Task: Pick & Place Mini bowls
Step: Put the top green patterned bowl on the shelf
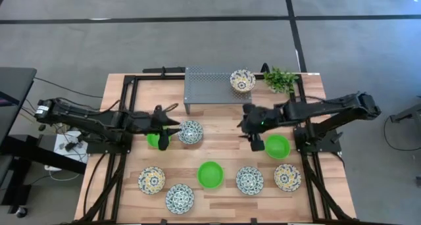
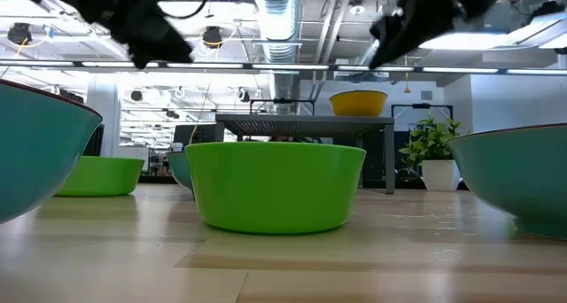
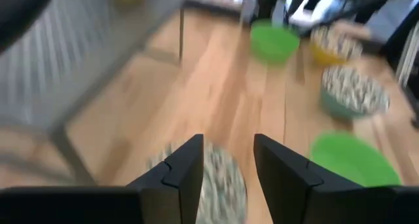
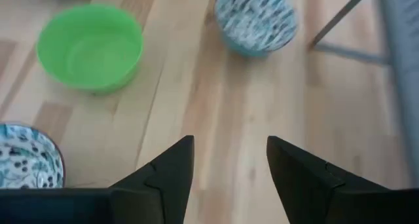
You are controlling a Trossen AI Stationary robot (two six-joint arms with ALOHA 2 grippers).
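Nine mini bowls show in the high view. A yellow-patterned bowl (image 1: 243,80) stands on the grey rack (image 1: 210,87). A blue-patterned bowl (image 1: 191,131) and a green bowl (image 1: 155,140) stand at mid left, and a green bowl (image 1: 277,146) at mid right. Near the front stand a green bowl (image 1: 210,174), two yellow-patterned bowls (image 1: 151,179) (image 1: 287,177) and two blue-patterned bowls (image 1: 179,198) (image 1: 250,179). My left gripper (image 1: 176,129) is open, above the left rim of the mid-left blue-patterned bowl (image 3: 219,185). My right gripper (image 4: 229,165) is open and empty over bare wood beside the mid-right green bowl.
A small leafy plant (image 1: 281,79) stands at the rack's right end. Black frame rails (image 1: 309,159) run along the table's left and right sides. Bare wood lies between the rack and the front row of bowls.
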